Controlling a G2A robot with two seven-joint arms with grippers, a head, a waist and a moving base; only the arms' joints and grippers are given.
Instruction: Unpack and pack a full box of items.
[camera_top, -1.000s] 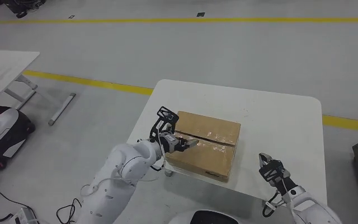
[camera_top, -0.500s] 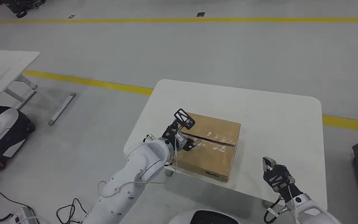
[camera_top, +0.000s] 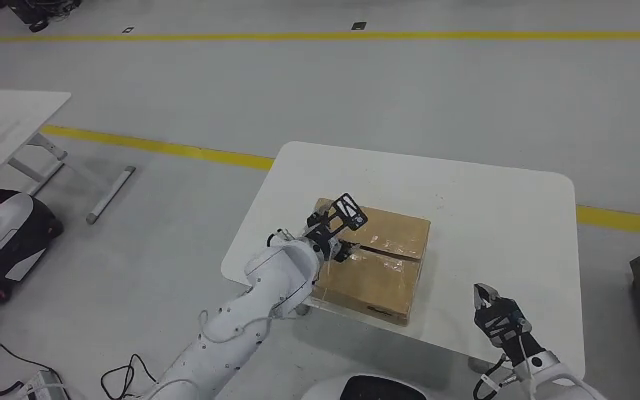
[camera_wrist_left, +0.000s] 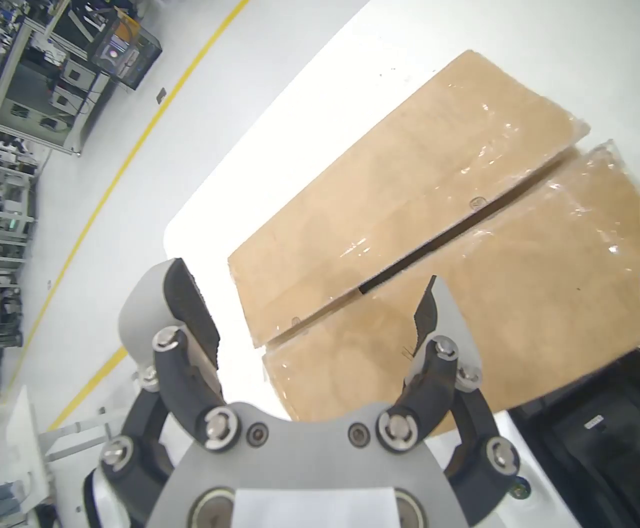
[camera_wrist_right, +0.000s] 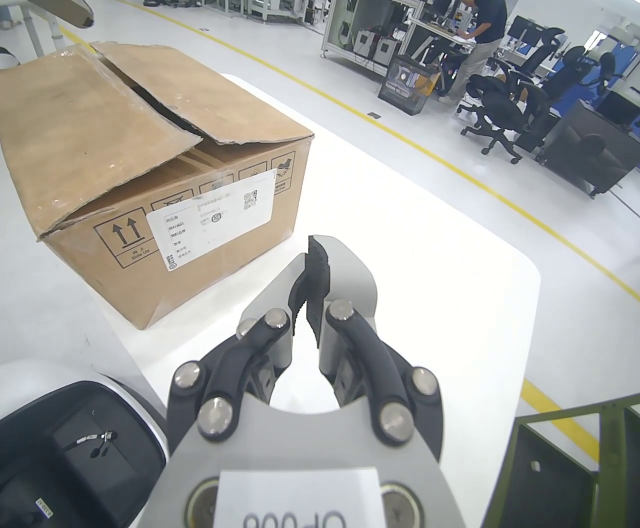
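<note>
Our left gripper (camera_wrist_left: 310, 287) is hovering wide open and empty above the flap seam of the cardboard box (camera_top: 385, 265) on the table (camera_top: 480, 200); our right gripper (camera_wrist_right: 315, 260) is hanging pinched shut, empty, well apart.

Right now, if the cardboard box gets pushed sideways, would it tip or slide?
The cardboard box looks squat and broad-based, so it probably slides. Its top flaps sit unsealed, edges ragged, so they likely flex if gripped.

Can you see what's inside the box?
No. The box has its two flaps nearly shut; only a dark slit shows between them, so any contents are covered. The left gripper hovers open over it.
</note>
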